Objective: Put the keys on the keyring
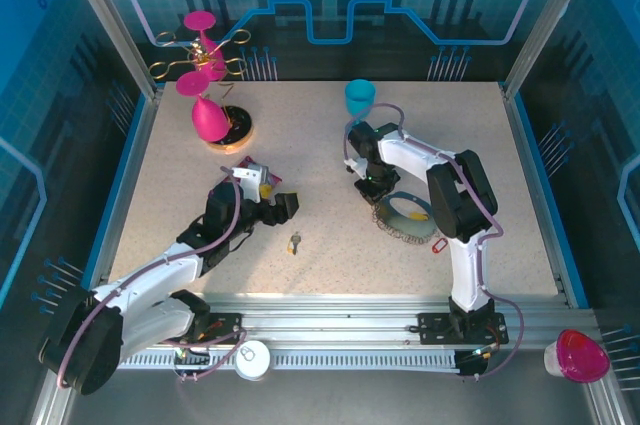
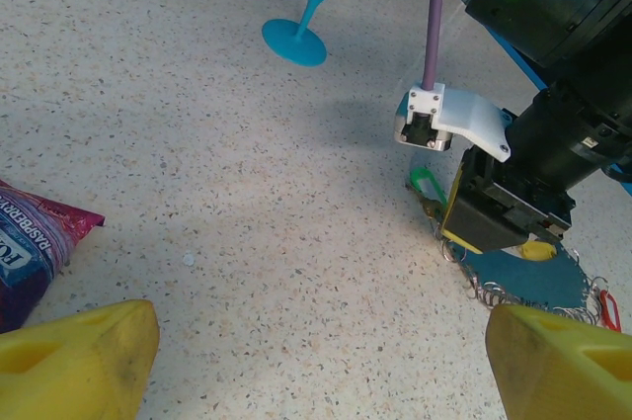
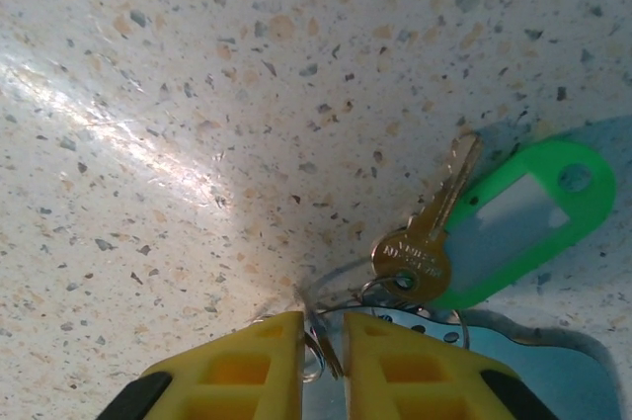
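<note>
Two keys to track. One brass key (image 3: 425, 234) lies flat just ahead of the right claw (image 3: 323, 339), overlapping a green tag (image 3: 518, 227), its head threaded on a small loop of wire. The keyring (image 1: 405, 220), a flat blue-green loop, spreads out behind that claw, with a yellow piece (image 1: 421, 213) inside it and a red clip (image 1: 440, 244) across the loop from the claw. The right claw is narrow, its yellow fingers (image 3: 237, 371) closing on a thin strand of the ring's wire. The loose key (image 1: 294, 242) lies on the bare table, just nearer the arm bases than the left claw (image 1: 285, 207), which hangs wide open, holding nothing.

It looks like the ring is being pinned and steadied. The next call is for the left claw to drop onto that loose key, lift it and carry it across to the wire. Fiddly work: a thin key, flat on a hard top.

Around them are a pale speckled table (image 1: 330, 145), a blue goblet (image 1: 360, 97) beyond the right claw, a snack packet (image 1: 255, 177) beside the left, and blue-lit walls all round.
</note>
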